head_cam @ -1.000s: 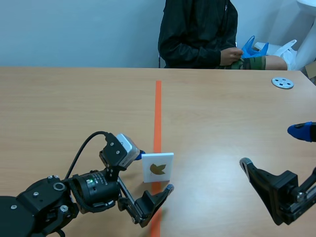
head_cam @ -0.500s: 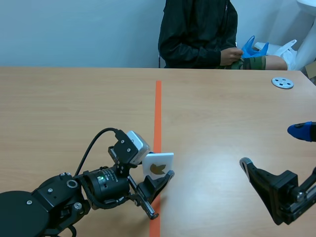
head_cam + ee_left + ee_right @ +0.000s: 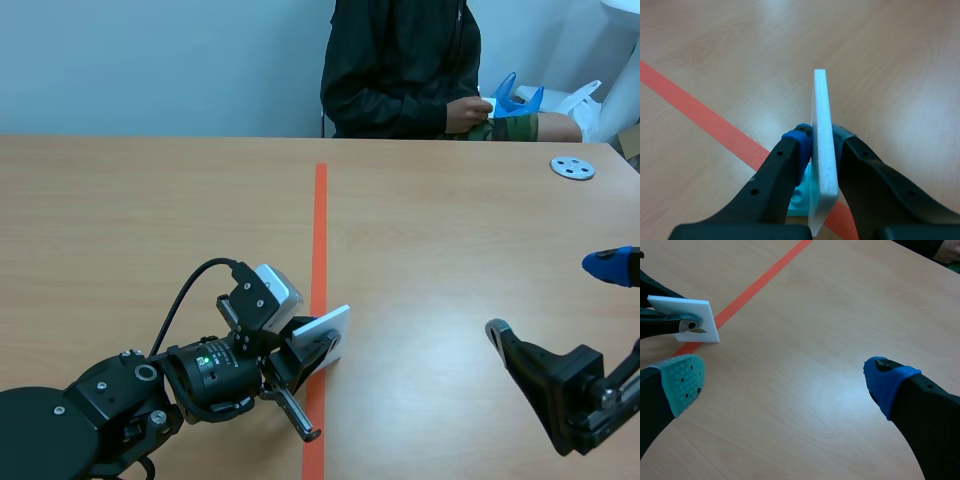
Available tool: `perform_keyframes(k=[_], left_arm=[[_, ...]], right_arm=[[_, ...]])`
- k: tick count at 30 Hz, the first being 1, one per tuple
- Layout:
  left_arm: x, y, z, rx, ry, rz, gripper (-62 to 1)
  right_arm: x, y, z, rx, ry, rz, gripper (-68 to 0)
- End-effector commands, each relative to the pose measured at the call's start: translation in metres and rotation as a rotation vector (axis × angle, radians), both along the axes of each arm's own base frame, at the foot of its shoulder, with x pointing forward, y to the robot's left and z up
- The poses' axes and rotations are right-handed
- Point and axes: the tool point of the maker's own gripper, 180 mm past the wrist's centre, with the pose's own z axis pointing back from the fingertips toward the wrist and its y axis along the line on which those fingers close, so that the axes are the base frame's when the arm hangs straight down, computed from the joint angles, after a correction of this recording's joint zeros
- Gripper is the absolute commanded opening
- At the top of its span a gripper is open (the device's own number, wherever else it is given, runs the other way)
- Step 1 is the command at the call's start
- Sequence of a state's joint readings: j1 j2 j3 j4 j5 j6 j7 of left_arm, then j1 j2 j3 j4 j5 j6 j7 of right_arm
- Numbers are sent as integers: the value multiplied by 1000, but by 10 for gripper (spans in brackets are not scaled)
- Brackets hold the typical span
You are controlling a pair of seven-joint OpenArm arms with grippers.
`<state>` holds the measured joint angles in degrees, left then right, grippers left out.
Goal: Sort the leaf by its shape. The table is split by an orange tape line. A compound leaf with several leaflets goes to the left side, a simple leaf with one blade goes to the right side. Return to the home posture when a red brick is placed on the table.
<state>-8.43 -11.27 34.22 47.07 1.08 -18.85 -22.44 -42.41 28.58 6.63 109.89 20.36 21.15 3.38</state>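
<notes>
- Leaf card (image 3: pixel 820 100) stands edge-on, pinched by the left gripper (image 3: pixel 823 142), directly over the orange tape line (image 3: pixel 320 230).
- Right gripper (image 3: pixel 782 377) hangs spread, well apart, so the left arm is nearer.

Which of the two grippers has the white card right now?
The left gripper: it is shut on the white card, pinching its two faces. The right gripper stands open with nothing between its pads.

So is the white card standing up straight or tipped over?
Tipped. The white card slants sideways instead of standing straight, squeezed in the left pincer.
</notes>
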Motion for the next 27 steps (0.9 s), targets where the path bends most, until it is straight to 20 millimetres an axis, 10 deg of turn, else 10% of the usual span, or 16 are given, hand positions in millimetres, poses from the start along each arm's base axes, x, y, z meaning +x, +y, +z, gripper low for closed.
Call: perform_keyframes(k=[1,11,20,27], left_arm=[[5,-5,14,-33,-34,1,-577],[43,23,82,-90,-164,102,-577],[104,137,130,-122,-259,476,-577],[118,221,129,-96,-238,734,-577]], right_arm=[[5,0,8,10,-31,-3,4],[5,0,8,10,-31,-3,4],[5,0,7,10,-30,-3,4],[5,0,8,10,-31,-3,4]])
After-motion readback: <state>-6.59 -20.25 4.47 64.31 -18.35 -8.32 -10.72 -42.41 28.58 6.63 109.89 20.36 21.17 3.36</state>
